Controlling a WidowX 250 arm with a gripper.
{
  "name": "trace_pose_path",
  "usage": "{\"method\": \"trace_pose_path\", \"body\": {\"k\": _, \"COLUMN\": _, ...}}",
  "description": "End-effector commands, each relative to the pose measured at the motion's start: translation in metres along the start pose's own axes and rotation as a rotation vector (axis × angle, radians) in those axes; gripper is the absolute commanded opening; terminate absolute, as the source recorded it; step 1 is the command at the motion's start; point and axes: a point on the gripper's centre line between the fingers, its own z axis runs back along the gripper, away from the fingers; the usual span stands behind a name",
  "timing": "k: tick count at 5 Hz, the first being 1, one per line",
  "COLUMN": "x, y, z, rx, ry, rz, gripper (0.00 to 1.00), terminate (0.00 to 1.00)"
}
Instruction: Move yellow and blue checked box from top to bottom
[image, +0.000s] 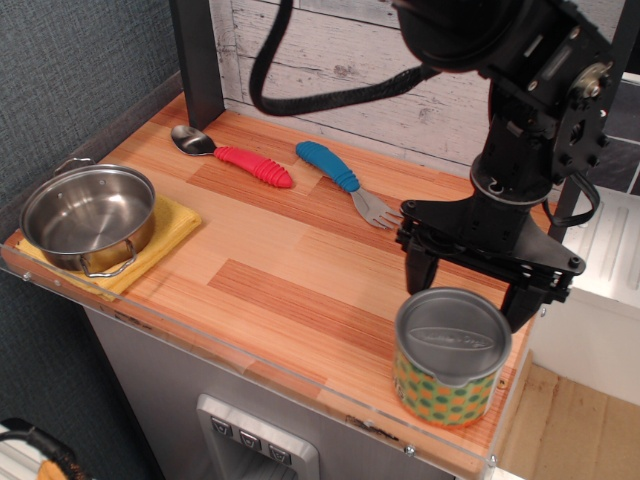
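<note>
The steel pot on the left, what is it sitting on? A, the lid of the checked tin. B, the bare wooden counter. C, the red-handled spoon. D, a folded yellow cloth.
D: the steel pot rests on a folded yellow cloth at the counter's left front corner, well apart from the red-handled spoon near the back wall and the yellow and blue checked box at the right front.

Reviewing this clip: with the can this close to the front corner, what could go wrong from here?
1. The yellow and blue checked box stands near the front right corner of the counter; a further push could tip it over the clear front lip.
2. The gripper has fingers on either side of the can's back; whether it grips is unclear, and lifting away carelessly might drag or topple it.
</note>
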Motion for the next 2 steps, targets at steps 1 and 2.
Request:
{"method": "trace_pose_path", "body": {"k": 1, "x": 0.022, "y": 0.017, "z": 0.041, "rx": 0.024, "ry": -0.090, "rz": 0.026, "gripper": 1.00, "terminate": 0.00}}
{"method": "trace_pose_path", "body": {"k": 2, "x": 0.041, "y": 0.027, "z": 0.052, "rx": 0.050, "ry": -0.098, "rz": 0.047, "gripper": 1.00, "terminate": 0.00}}
